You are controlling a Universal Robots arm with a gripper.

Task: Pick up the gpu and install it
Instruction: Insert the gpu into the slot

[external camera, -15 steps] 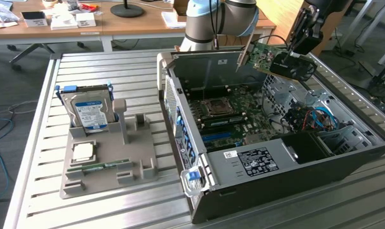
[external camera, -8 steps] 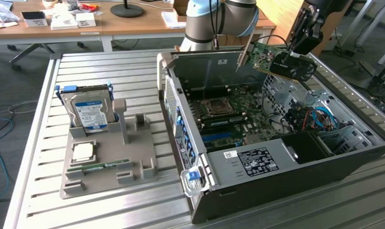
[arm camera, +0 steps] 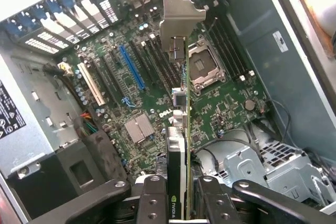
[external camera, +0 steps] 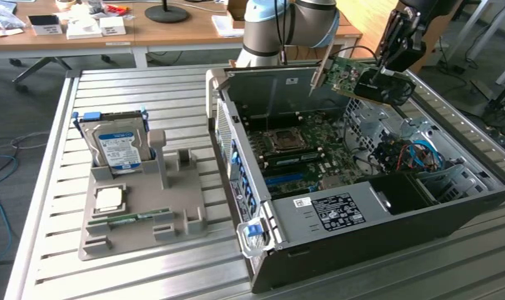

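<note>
In the upper right of the exterior view, above the open computer case [external camera: 235,156], the gpu [external camera: 346,74] hangs in the air, held by the gripper [external camera: 379,74]. So the picking up is done, as far as I can judge. The installing is not done: the card touches nothing below it, and it is clearly apart from the motherboard [external camera: 307,147] on the floor of the case.

The fingers [arm camera: 153,200] are pressed onto the two faces of the card at its cooler end, and the card sits between them. In the wrist view I look along the thin edge of the gpu [arm camera: 181,108]. Its silver bracket [arm camera: 178,17] is at the end far from the gripper. Under the card the board lies bare, with the long blue slot [arm camera: 132,66] to one side of the card's line and the processor socket [arm camera: 206,65] to the other side. I cannot tell which slot the card is above.

The arm [external camera: 274,25] stands behind the case at the top middle of the exterior view. Its wrist comes down from the top right corner, and the gripper points almost straight down into the case, and the card hangs upright.

On the exterior view's left, the grey holder [external camera: 182,206] carries the hard drive [external camera: 115,150], well apart from the gripper.
</note>
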